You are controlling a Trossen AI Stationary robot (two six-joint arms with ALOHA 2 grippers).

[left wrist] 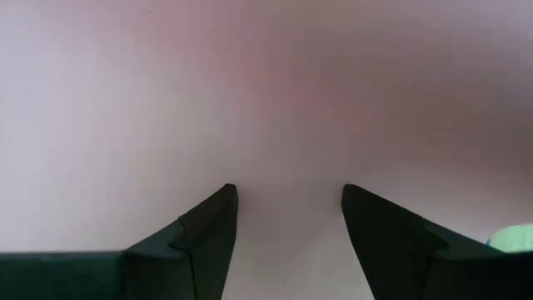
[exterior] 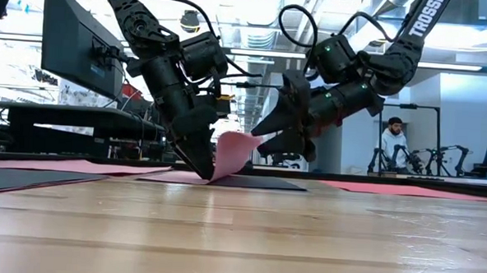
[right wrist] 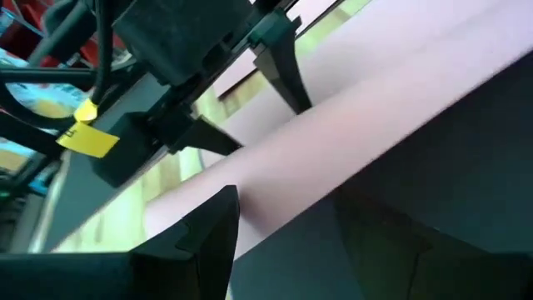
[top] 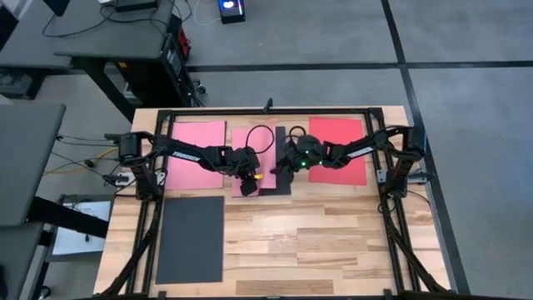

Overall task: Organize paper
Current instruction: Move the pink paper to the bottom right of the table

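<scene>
Wooden table point(top: 333, 242) held dark sheet point(top: 191, 238) front-left, red sheets at back. Left gripper point(exterior: 199, 166), fingers apart, pressed pink sheet point(exterior: 235, 151) down mid-table; right gripper point(exterior: 275, 130), fingers apart, was at its raised edge over black sheet point(exterior: 250, 183).

The table point(top: 333, 242) is pale wood in planks — smooth, with a slight sheen in the low view. The pink paper point(exterior: 233, 152) looks thin and matt, the dark sheet point(top: 191, 237) matt too — both grippers' fingers point(left wrist: 204, 237) are dull black plastic.
</scene>
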